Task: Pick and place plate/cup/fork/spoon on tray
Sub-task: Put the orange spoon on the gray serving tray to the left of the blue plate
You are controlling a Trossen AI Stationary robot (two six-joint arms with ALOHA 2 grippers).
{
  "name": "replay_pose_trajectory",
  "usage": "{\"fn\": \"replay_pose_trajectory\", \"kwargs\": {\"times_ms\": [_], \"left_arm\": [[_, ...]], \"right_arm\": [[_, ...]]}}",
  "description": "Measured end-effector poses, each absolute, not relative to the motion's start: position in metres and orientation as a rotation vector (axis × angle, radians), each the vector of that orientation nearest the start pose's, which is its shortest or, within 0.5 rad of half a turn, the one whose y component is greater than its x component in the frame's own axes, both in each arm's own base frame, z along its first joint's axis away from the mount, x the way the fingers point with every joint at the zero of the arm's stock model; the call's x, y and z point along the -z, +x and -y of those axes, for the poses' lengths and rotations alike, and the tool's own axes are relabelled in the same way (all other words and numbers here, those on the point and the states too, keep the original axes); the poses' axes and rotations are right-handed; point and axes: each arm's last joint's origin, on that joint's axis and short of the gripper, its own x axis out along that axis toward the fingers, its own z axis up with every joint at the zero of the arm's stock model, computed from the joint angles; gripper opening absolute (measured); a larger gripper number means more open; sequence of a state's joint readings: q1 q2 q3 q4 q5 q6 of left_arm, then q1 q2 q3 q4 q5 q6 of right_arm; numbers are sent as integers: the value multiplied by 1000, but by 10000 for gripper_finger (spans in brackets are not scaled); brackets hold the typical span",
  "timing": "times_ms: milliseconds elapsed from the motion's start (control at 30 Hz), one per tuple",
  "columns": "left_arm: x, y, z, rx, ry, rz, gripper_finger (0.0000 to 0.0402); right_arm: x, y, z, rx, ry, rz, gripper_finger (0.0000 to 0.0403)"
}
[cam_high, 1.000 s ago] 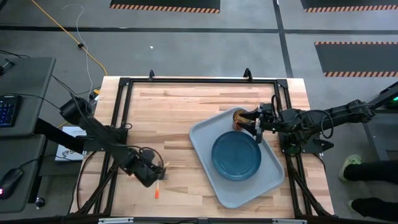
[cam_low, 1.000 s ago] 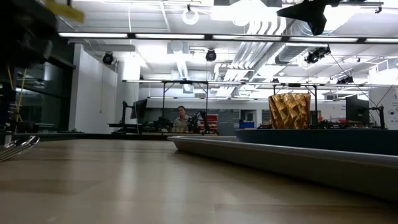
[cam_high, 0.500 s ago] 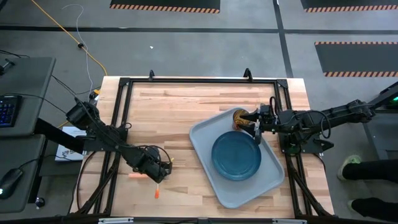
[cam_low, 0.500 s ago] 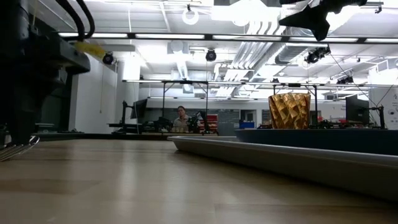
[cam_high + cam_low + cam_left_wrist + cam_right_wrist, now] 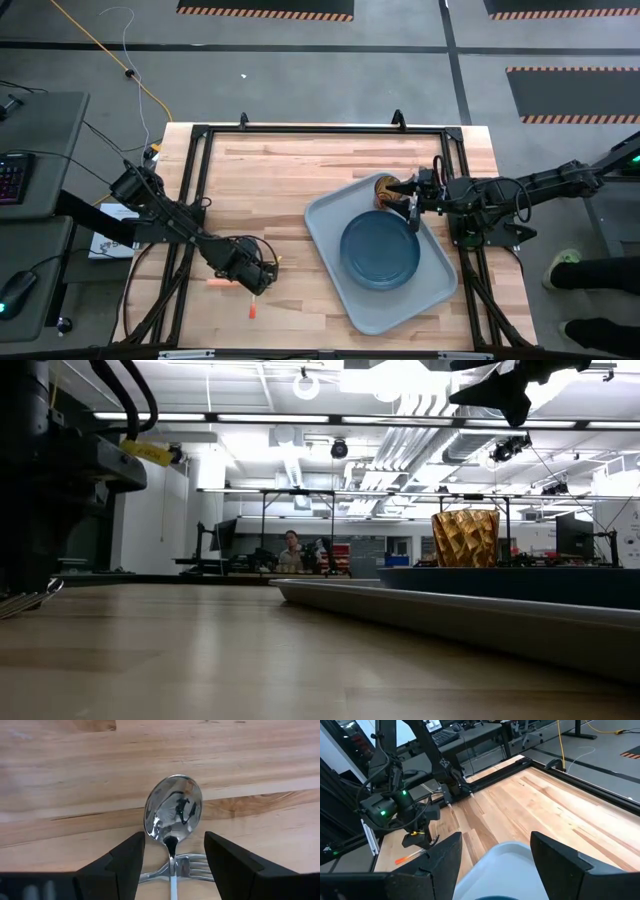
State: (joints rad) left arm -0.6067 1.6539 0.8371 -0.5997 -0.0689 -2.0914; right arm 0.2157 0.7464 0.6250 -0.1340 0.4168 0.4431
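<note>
The spoon (image 5: 174,812) lies on the wood table with its silver bowl up. Its neck crosses over the fork just behind its tines (image 5: 192,868). My left gripper (image 5: 172,865) is open and low over the table at the near left (image 5: 250,270), one finger on each side of the spoon's neck. I cannot tell whether they touch it. Orange handle ends show at the gripper's left (image 5: 218,283) and near side (image 5: 254,311). The blue plate (image 5: 380,250) and amber cup (image 5: 384,188) stand on the grey tray (image 5: 325,215). My right gripper (image 5: 412,203) is open and empty high above the cup.
The tray lies slanted on the table's right half, with its near corner close to the front edge (image 5: 375,322). The low view shows the tray's rim (image 5: 400,605), the cup (image 5: 465,538) and the fork's tines (image 5: 25,601). Bare wood lies between the two arms.
My left gripper has come down toward the table and shifted a little toward the table's right edge, over the spoon and fork. This uncovered an orange handle end on its left. The spoon, fork, plate, cup and tray have stayed in place.
</note>
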Motion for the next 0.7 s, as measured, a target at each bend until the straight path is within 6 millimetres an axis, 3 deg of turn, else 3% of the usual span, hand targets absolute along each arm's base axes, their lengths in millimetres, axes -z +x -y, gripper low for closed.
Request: {"fn": "replay_pose_trajectory", "kwargs": {"times_ms": [267, 700], "left_arm": [[-133, 221, 151, -1026, -1231, -1131, 191], [-136, 217, 148, -1030, -1198, -1129, 79]], "right_arm": [[-289, 166, -24, 250, 344, -196, 227], [-289, 166, -24, 249, 345, -196, 227]]}}
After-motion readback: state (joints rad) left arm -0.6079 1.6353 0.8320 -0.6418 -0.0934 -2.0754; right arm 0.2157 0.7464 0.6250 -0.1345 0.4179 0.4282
